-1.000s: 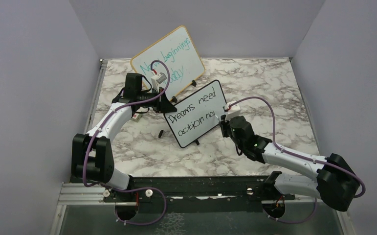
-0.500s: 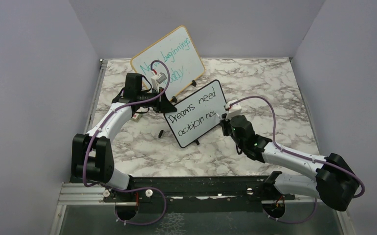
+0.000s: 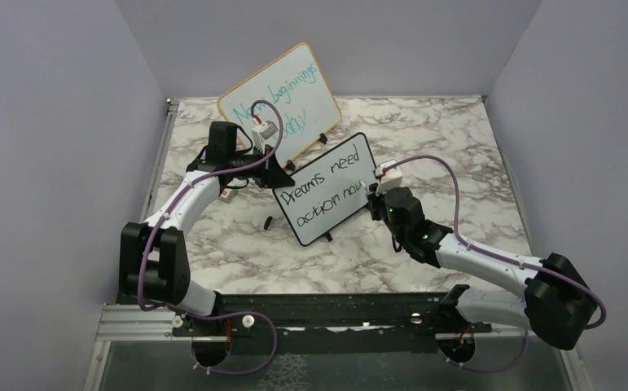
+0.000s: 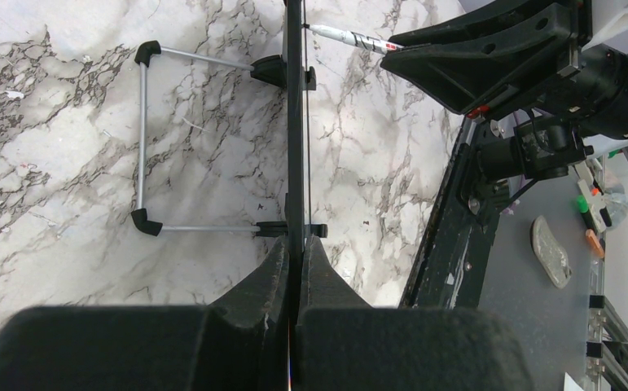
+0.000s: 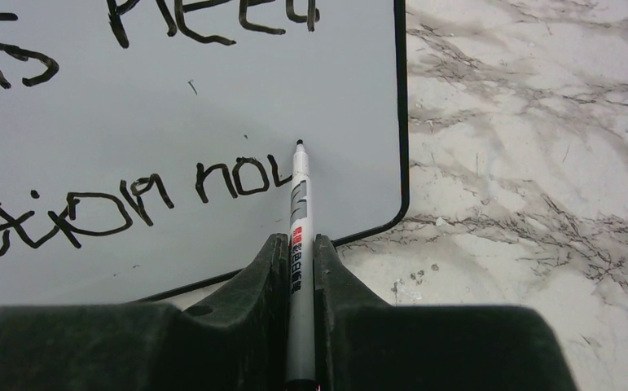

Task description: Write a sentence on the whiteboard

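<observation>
In the right hand (image 5: 300, 244), fingers clamped tight around it, one marker (image 5: 299, 195), long axis straight out from the fingers, black tip at the face of the whiteboard (image 5: 212, 98), just past the final stroke of the lower line. In the left hand (image 4: 296, 254), fingers pressed together on its thin black edge, that same whiteboard, seen edge-on, with a wire stand (image 4: 142, 147) behind. On its face, the sentence (image 3: 327, 189) in two black lines: "Dreams need" over "action no" plus one unfinished letter. Long side slanting from near left to far right across the marbled table (image 3: 457, 138). Behind it, second of two boards, a larger wood-framed board (image 3: 282, 94) with teal handwriting.
</observation>
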`<move>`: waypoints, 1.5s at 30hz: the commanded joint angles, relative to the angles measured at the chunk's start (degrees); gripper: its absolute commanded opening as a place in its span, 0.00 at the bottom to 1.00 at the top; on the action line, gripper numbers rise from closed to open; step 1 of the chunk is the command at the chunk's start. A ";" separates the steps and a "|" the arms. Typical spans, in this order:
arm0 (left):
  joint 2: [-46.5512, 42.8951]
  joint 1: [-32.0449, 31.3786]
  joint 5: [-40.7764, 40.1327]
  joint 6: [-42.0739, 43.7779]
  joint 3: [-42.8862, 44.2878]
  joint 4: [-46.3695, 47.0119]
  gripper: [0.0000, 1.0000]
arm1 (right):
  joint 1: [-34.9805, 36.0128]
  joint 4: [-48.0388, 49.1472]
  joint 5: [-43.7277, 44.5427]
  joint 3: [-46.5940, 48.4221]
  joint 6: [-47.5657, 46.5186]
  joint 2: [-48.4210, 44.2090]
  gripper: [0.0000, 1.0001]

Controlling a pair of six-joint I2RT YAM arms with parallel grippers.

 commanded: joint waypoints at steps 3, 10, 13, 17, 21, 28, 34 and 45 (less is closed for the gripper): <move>1.37 -0.24 -0.88 1.61 0.02 -3.07 0.00 | -0.52 2.12 -0.20 2.40 -0.61 0.94 0.00; 1.28 -0.24 -1.30 1.61 0.02 -3.10 0.00 | -0.66 -0.42 -0.72 0.36 1.83 0.53 0.00; 1.27 -0.24 -1.31 1.61 -0.05 -3.15 0.00 | -0.66 -1.70 -1.11 -0.82 2.79 -0.25 0.00; 1.18 -0.24 -1.39 1.61 -0.07 -3.15 0.00 | -0.65 -3.22 -1.17 -1.66 3.54 -1.16 0.00; 1.16 -0.24 -1.48 1.61 -0.07 -3.14 0.00 | -0.66 -3.83 -0.68 -2.25 4.26 -1.18 0.00; 1.10 -0.24 -1.13 1.61 -0.15 -3.15 0.00 | -0.74 -1.43 1.42 -1.93 3.21 0.06 0.00; 1.01 -0.24 -0.95 1.61 -0.15 -3.15 0.00 | -1.53 1.53 1.99 0.16 1.09 1.61 0.00; 1.35 -0.24 -0.69 1.61 -0.07 -3.14 0.00 | -2.39 4.30 1.28 2.68 -1.22 2.33 0.00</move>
